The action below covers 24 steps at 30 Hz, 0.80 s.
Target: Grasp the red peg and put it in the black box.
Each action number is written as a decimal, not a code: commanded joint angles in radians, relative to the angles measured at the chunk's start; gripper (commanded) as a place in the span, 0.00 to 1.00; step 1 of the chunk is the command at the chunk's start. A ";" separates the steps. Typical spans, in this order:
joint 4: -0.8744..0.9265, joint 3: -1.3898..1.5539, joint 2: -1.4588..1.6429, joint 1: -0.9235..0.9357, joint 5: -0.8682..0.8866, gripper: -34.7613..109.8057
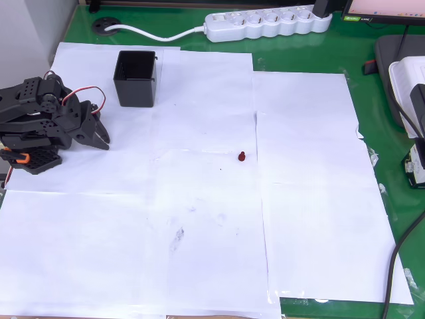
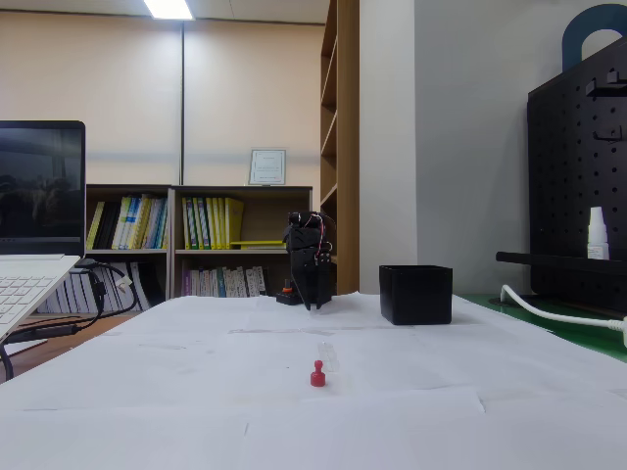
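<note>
No brand name or label is legible in either view; a framed certificate [image 2: 266, 166] on the far wall is too small to read. One red peg [image 1: 242, 157] stands on the white paper sheets [image 1: 199, 232] covering the green counter [image 1: 372, 113], near the middle of the overhead view and well apart from everything else. One black box [image 1: 136, 78] sits open-topped on the paper toward the upper left of that view. One black arm rests folded at the left edge, its claw [image 1: 99, 131] just below and left of the box, holding nothing; its jaws look close together, but I cannot tell for sure. One white power strip [image 1: 265, 24] lies along the counter's top edge. In the fixed view, the peg [image 2: 317, 373] stands upright in front, the box [image 2: 416, 294] behind to the right.
</note>
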 commanded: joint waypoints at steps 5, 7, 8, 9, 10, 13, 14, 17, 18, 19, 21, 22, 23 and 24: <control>-0.064 0.018 -0.008 0.064 0.092 0.24; -0.040 0.018 -0.008 0.077 0.107 0.24; -0.026 0.018 -0.008 0.086 0.124 0.24; -0.012 0.018 -0.008 0.095 0.124 0.24; -0.005 0.018 -0.008 0.103 0.127 0.24; -0.043 0.018 -0.005 0.117 0.132 0.24; -0.117 0.018 0.012 0.123 0.130 0.24; -0.405 0.018 0.130 0.173 0.109 0.24; -0.505 0.018 0.173 0.192 0.060 0.24; -0.607 0.018 0.215 0.204 0.023 0.24; -0.804 0.018 0.291 0.207 -0.023 0.24; -0.894 0.018 0.325 0.201 -0.055 0.24; -0.988 0.018 0.359 0.190 -0.078 0.24; -1.085 0.018 0.394 0.173 -0.087 0.24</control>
